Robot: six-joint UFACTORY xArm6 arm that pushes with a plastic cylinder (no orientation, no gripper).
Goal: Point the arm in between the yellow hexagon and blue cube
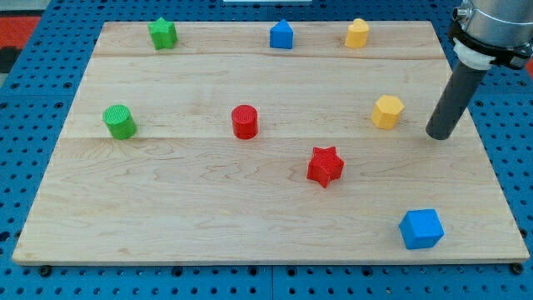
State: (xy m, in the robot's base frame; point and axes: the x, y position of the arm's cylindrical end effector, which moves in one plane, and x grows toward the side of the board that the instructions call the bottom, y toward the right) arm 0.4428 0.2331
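The yellow hexagon [387,112] lies right of the board's middle. The blue cube [420,229] sits near the board's bottom right corner. My tip [439,134] rests on the board just right of the yellow hexagon, slightly below its level and well above the blue cube. The dark rod rises from the tip toward the view's top right corner.
On the wooden board [166,192] also lie a red star [325,166], a red cylinder [245,122], a green cylinder [120,122], a green star [162,33], a blue house-shaped block [281,35] and a yellow rounded block [357,33]. A blue pegboard surrounds it.
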